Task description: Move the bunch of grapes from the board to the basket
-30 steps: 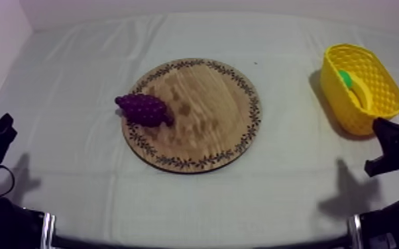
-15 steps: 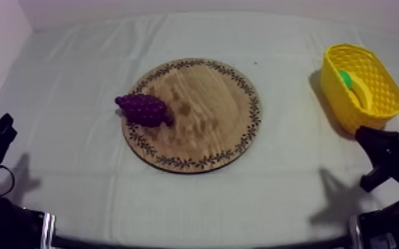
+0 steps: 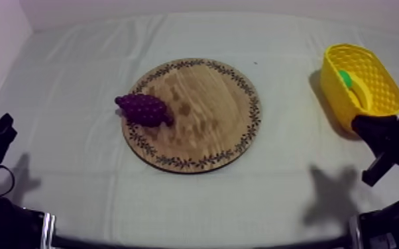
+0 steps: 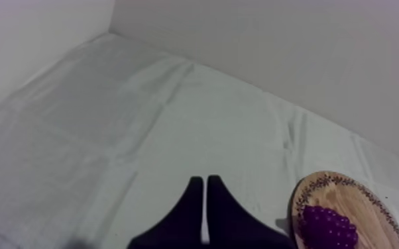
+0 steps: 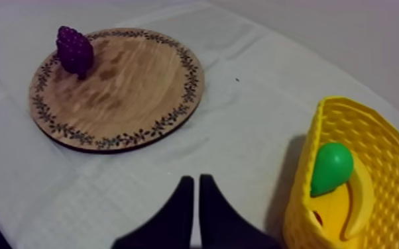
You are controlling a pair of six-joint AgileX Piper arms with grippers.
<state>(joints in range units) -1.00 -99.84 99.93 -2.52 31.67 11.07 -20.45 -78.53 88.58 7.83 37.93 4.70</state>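
At left rim of wooden board [image 3: 209,119]: bunch of grapes [image 3: 144,109]; yellow basket [image 3: 339,104] at right. L gripper [image 4: 205,180], R gripper [image 5: 195,177]: fingers pressed together, empty.

A purple bunch of grapes [image 3: 142,109] is seen lying on its side at the left edge of a round wooden board [image 3: 209,126], its tip reaching over the patterned rim. The board is laid flat mid-table. A yellow basket [image 3: 382,85] with lattice walls is set upright at the table's right side, well apart from the board.
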